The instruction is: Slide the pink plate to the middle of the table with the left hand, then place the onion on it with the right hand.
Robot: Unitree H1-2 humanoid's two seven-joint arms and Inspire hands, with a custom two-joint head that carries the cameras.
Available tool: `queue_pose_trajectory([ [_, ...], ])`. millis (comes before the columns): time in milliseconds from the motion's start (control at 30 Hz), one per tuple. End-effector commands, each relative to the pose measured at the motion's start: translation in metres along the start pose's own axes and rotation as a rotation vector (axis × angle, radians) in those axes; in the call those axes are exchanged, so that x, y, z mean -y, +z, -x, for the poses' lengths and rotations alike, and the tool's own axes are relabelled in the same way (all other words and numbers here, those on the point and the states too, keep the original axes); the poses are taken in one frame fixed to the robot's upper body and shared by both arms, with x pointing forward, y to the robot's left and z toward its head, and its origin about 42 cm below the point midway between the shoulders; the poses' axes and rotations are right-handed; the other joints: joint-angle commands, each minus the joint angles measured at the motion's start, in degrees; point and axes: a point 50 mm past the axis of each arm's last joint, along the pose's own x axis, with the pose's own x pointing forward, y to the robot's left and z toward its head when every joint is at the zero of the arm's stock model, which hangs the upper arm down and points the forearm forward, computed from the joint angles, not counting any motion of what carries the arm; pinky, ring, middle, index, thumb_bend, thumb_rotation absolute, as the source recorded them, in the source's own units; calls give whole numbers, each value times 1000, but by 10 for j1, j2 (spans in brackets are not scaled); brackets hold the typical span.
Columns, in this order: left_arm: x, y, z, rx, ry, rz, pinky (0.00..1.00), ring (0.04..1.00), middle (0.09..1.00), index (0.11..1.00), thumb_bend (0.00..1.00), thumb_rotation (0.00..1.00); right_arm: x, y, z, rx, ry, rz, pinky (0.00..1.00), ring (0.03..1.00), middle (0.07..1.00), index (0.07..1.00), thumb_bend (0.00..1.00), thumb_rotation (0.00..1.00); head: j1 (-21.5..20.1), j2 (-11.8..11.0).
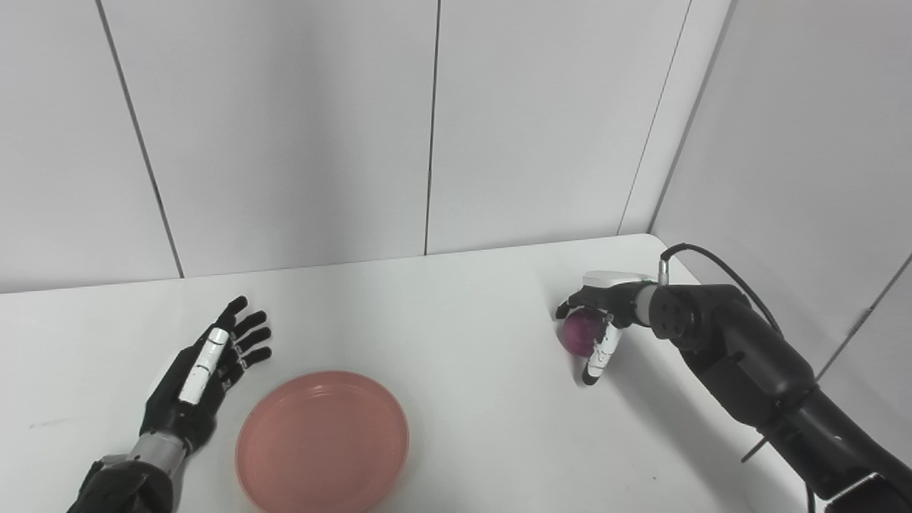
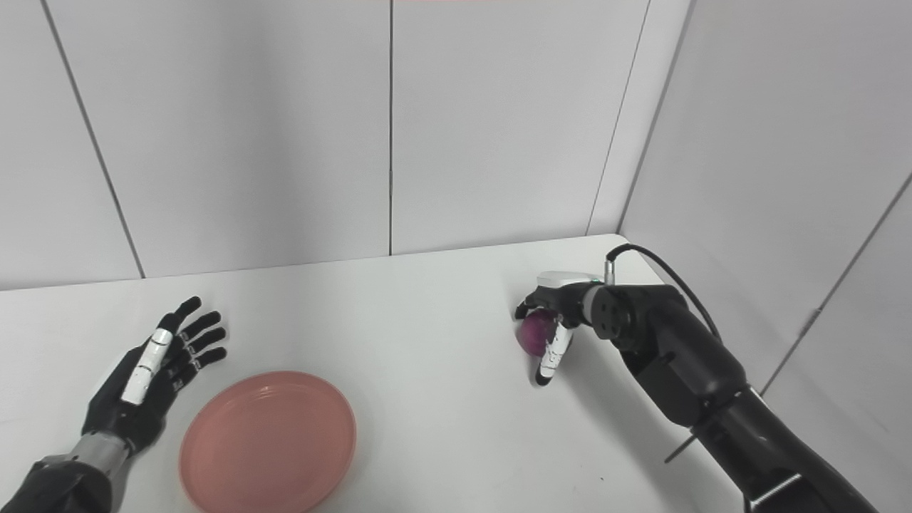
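Onion (image 1: pixel 578 333) sits far right on table (image 1: pixel 456 320), right hand (image 1: pixel 595 324) curled around it. Plate (image 1: pixel 322 442) near left-centre; left hand (image 1: pixel 203 370) spread, empty (beside it). Firm the grip before lifting.

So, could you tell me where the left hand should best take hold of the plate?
Probably the plate's raised left rim, reached from the left: the open left hand lies beside that edge, and a shallow, flat plate offers only its rim.

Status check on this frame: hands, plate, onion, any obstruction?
Left hand open, beside pink plate, not touching. Right hand wrapped around onion at table's right side. Plate empty; path between clear.
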Motion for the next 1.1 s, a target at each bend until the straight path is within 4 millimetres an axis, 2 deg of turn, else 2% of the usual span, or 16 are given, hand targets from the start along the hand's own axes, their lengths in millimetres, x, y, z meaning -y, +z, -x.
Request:
queue_pose_trajectory([
  [0,-3,-32,14,-144,20,30,825,875,887,926,633,777,25,-1,10,-9,-79,2,716,903,926,858,1000,141,1,1],
  [233,-3,-33,15,-147,21,31,818,871,881,925,627,778,23,-3,8,-12,-64,-21,683,871,914,846,1000,97,1,1],
  [600,-3,-33,15,-147,21,35,824,873,888,927,625,775,23,-8,4,-70,-26,32,643,833,883,829,896,15,1,1],
  [667,-3,-33,15,-147,20,36,824,875,889,929,632,771,22,-10,2,-77,-20,34,572,729,837,810,844,1,1,1],
  [767,-3,-33,15,-145,18,34,822,874,888,929,634,773,22,-12,3,-71,-15,38,570,689,802,794,824,0,1,3],
  [867,-3,-33,16,-145,17,34,826,877,889,928,627,770,20,-12,4,-56,-16,35,529,584,724,776,801,0,1,3],
  [1067,-4,-33,16,-144,16,32,824,875,887,927,631,760,16,-12,4,-47,-29,39,500,534,668,769,761,0,1,3],
])
